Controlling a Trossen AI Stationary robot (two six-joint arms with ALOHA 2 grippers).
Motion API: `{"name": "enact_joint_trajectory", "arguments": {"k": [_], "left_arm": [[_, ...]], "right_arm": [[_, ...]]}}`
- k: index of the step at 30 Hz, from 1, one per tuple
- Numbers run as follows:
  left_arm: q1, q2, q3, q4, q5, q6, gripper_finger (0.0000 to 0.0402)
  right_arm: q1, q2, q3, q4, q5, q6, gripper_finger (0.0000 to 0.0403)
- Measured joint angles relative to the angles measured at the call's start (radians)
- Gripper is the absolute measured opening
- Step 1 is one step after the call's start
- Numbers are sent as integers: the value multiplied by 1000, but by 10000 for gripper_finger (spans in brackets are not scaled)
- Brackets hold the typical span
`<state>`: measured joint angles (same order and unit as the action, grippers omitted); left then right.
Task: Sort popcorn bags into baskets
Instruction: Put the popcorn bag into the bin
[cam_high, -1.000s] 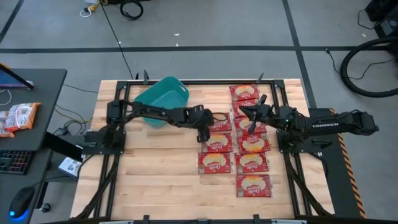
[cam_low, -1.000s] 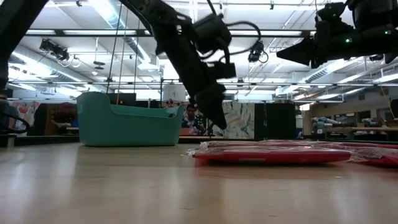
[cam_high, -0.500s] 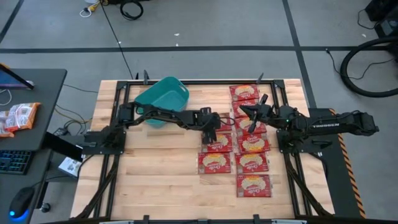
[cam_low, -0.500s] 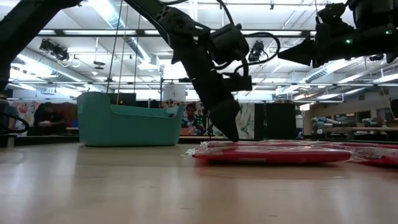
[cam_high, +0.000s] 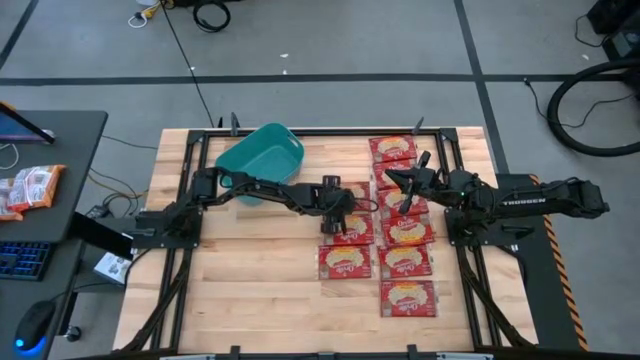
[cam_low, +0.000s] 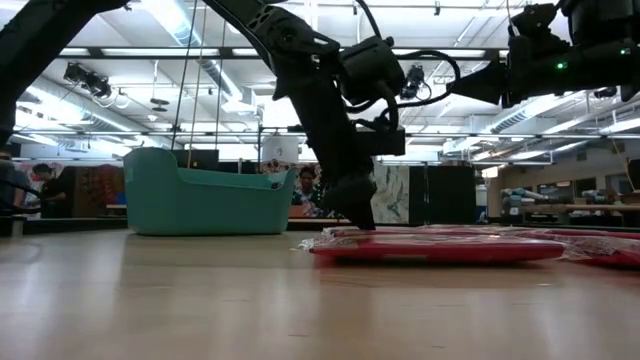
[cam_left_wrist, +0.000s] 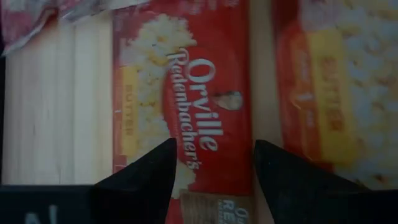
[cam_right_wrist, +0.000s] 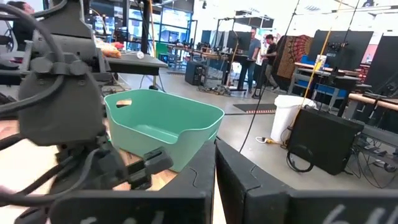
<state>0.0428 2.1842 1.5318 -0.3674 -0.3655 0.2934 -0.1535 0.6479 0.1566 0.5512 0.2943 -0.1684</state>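
Note:
Several red popcorn bags (cam_high: 405, 262) lie flat in two columns on the right half of the wooden table. The teal basket (cam_high: 262, 160) stands at the far left-centre, its bottom on the table. My left gripper (cam_high: 337, 215) is open and slants down over one bag (cam_left_wrist: 205, 93) in the left column. Its two fingertips (cam_left_wrist: 168, 149) stand apart just over the bag's face, and I cannot tell whether they touch it. In the low view the gripper's (cam_low: 360, 220) tip sits right at the top of the bags (cam_low: 440, 248). My right gripper (cam_high: 400, 182) is shut and held level above the right column.
The basket (cam_right_wrist: 165, 127) shows beyond my right gripper (cam_right_wrist: 216, 171) in its wrist view. A side desk to the table's left holds an orange-and-white packet (cam_high: 30, 187) and a keyboard. Bare wood (cam_high: 250, 270) lies at the near left of the table.
My left gripper has gone down and a little toward the table's right edge, onto the left column of bags, rolling about its own axis as it sank. It stays open. The bags and the right arm have kept still.

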Motion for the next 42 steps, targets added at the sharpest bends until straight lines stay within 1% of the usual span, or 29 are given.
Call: {"name": "enact_joint_trajectory", "arguments": {"k": [6, 9, 12, 19, 21, 24, 29, 33, 34, 36, 39, 42], "left_arm": [[-25, 11, 1, -36, -10, 40, 217], [-31, 12, 1, -43, -43, 42, 217], [-29, 13, 1, -46, -61, 32, 217], [-4, 13, 1, -64, -63, 5, 211], [-1, 13, 1, -67, -62, 6, 199], [0, 14, 1, -71, -53, 6, 167], [5, 27, 1, -66, -54, 6, 100], [6, 33, 2, -61, -67, 6, 34], [5, 32, 2, -62, -72, 1, 23], [5, 24, 2, -70, -72, -25, 23], [12, -10, -2, -106, -39, -77, 23], [21, -72, -2, -143, -1, -141, 23]], "right_arm": [[0, 0, 0, -1, 0, 0, 20], [0, 0, 0, 0, 0, 0, 20], [0, 0, 0, 0, -1, 0, 20], [0, 0, 0, 0, -12, 0, 20], [0, 0, 0, 0, -12, 0, 20], [0, 0, 0, 0, -12, 0, 20], [0, 0, 0, 1, -19, 0, 20], [1, 1, 0, 1, -39, 0, 20], [1, 1, 0, 1, -39, 0, 20], [1, 0, 0, 1, -38, 0, 20], [1, 0, 0, 1, -37, -1, 20], [1, 0, 0, 2, -30, -15, 20]]}}
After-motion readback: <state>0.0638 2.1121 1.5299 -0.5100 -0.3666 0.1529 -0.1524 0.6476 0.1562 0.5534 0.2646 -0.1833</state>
